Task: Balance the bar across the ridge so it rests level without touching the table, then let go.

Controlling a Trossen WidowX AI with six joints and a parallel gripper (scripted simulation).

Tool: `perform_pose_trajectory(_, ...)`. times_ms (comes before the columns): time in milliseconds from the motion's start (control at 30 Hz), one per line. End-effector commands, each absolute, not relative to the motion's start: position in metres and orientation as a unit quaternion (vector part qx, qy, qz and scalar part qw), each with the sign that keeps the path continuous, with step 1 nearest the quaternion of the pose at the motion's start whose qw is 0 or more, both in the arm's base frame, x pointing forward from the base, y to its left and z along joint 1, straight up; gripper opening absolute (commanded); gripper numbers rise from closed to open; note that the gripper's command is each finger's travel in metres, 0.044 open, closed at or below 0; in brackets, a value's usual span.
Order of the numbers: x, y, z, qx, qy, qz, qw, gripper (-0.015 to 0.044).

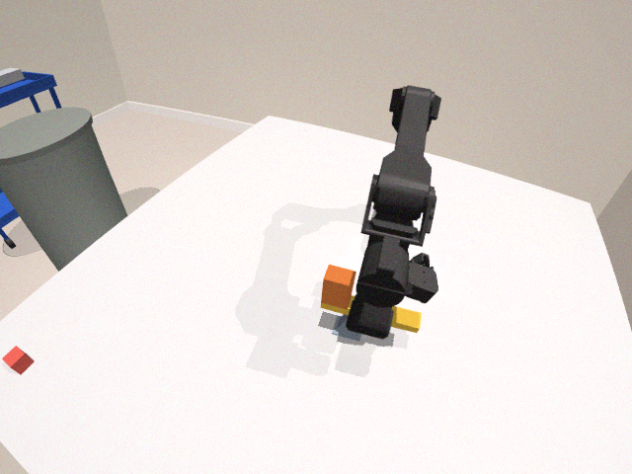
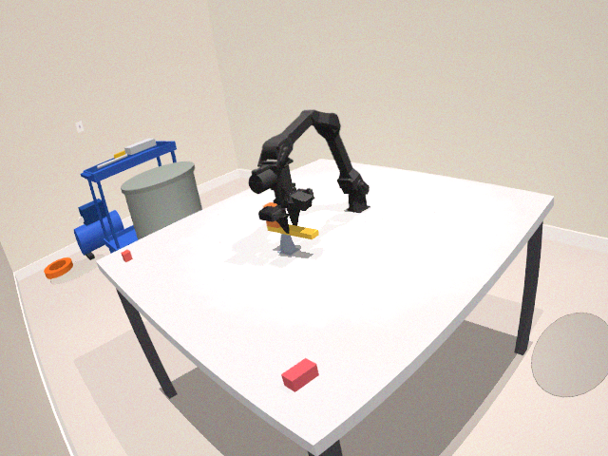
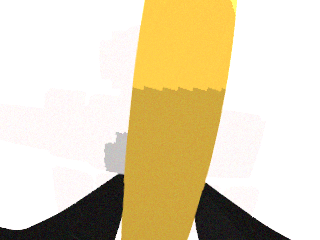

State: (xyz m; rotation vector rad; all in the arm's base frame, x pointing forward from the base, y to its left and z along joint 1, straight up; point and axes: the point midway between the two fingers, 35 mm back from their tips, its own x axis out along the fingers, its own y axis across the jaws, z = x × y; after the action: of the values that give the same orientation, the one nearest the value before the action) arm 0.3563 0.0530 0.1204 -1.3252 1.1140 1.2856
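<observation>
Yellow bar (image 1: 407, 319) (image 2: 307, 231) (image 3: 175, 125) is spanning the space above the blue-grey ridge (image 1: 347, 329) (image 2: 288, 244), its ends hanging clear of the desk (image 1: 178, 408) (image 2: 392, 275). Whether its underside is actually touching the ridge, I'm not able to tell from where I'm standing. The gripper (image 1: 369, 316) (image 2: 291, 227) (image 3: 160, 187) is clamping the bar, one dark finger pressing along each side and pointing down. An orange block (image 1: 337, 287) (image 2: 272, 224) is standing upright on one end of the bar, just beside the gripper, while the other end is sticking out on the far side of the fingers. Beneath, the ridge is standing on the desktop, well in from the edges. The black arm (image 1: 405, 194) (image 2: 338, 147) is arching up and back to its base (image 2: 354, 210), which is sitting towards the desk's back edge.

Farther out, a small red cube (image 1: 18, 359) (image 2: 126, 256) is lying near the desk's left corner, and a red block (image 2: 299, 374) is resting near the front corner. Past the left edge, a grey-green drum (image 1: 61, 189) (image 2: 164, 200) is standing on the floor, with a blue cart (image 1: 31, 76) (image 2: 128, 161) behind it and an orange ring (image 2: 50, 274) lying near the cart.
</observation>
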Motion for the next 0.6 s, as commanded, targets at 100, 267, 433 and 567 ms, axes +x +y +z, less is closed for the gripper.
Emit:
perform_pose_trajectory(100,0.3563,0.0530,0.1204,-0.542,0.455,0.525,0.473,0.0000)
perform_pose_trajectory(267,0.3563,0.0530,0.1204,-0.542,0.455,0.525,0.473,0.0000)
perform_pose_trajectory(433,0.3563,0.0530,0.1204,-0.542,0.455,0.525,0.473,0.0105)
perform_pose_trajectory(567,0.3563,0.0530,0.1204,-0.542,0.455,0.525,0.473,0.0167)
